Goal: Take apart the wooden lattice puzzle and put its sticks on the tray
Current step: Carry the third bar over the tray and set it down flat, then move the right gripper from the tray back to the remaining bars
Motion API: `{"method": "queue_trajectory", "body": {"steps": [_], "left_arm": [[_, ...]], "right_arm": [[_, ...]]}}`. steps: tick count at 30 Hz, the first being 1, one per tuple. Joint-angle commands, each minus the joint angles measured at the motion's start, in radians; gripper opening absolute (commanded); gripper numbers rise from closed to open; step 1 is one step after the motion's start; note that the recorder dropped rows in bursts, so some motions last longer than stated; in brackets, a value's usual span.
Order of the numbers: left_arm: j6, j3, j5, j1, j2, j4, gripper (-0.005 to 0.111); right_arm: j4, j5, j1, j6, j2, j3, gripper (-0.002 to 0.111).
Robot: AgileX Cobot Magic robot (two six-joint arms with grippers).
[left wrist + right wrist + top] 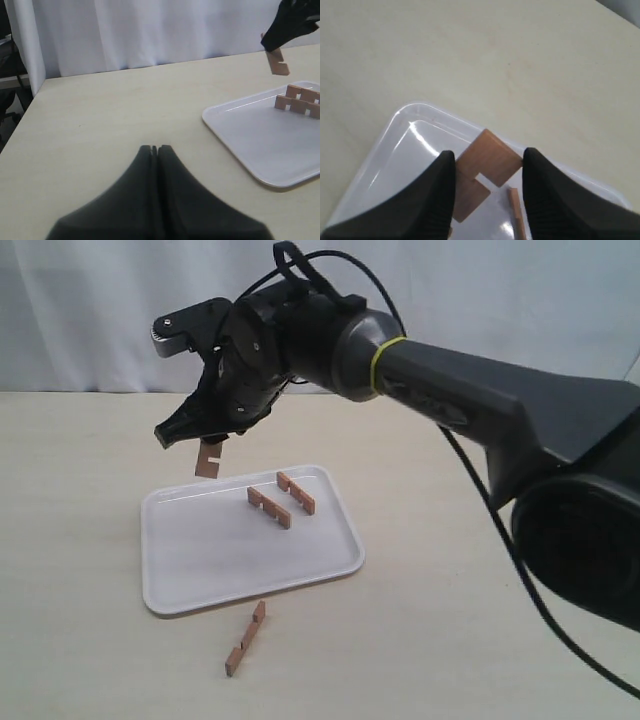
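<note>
The white tray (200,570) lies in the middle of the table with two notched wooden sticks (268,506) (296,493) side by side near its far right corner. Above the tray's far edge my right gripper (203,440) hangs shut on a third stick (207,460), which dangles below the fingers. In the right wrist view that stick (487,162) sits askew between the two fingers, over the tray (405,150). A fourth stick (246,638) rests on the table in front of the tray. No assembled lattice is in view. My left gripper (156,148) is shut and empty, high over bare table left of the tray (250,135).
A white curtain (100,310) closes off the back of the table. The right arm (480,400) reaches in from the right, high over the table. The table's left edge (30,107) shows in the left wrist view.
</note>
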Motion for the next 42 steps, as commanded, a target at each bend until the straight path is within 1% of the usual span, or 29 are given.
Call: {"method": "queue_trajectory", "body": {"steps": [1,4,16,18,20,26,30,38,42], "left_arm": [[0.001,0.003,-0.012,-0.004,-0.001,0.001,0.0],[0.001,0.003,-0.012,-0.004,-0.001,0.001,0.0],[0.001,0.003,-0.012,-0.004,-0.001,0.001,0.0],[0.001,0.003,-0.012,-0.004,-0.001,0.001,0.0],[0.001,0.003,-0.012,-0.004,-0.001,0.001,0.0],[0.001,0.003,-0.012,-0.004,-0.001,0.001,0.0],[0.001,0.003,-0.012,-0.004,-0.001,0.001,0.0],[0.001,0.003,-0.012,-0.004,-0.001,0.001,0.0],[0.001,0.003,-0.012,-0.004,-0.001,0.001,0.0]], "right_arm": [[0.036,0.019,-0.003,-0.026,0.09,-0.088,0.005],[0.036,0.032,-0.003,-0.026,0.133,-0.111,0.005],[0.036,0.036,-0.004,0.001,0.218,-0.11,0.005],[0.036,0.036,-0.004,0.001,0.223,-0.11,0.006],[0.036,0.036,-0.004,0.004,0.224,-0.11,0.012],[0.036,0.036,-0.003,0.004,0.224,-0.11,0.034],[0.036,0.038,-0.003,0.008,0.213,-0.11,0.046],[0.056,0.089,-0.003,0.027,0.155,-0.11,0.062],[0.066,0.172,-0.003,0.016,0.119,-0.11,0.064]]}}
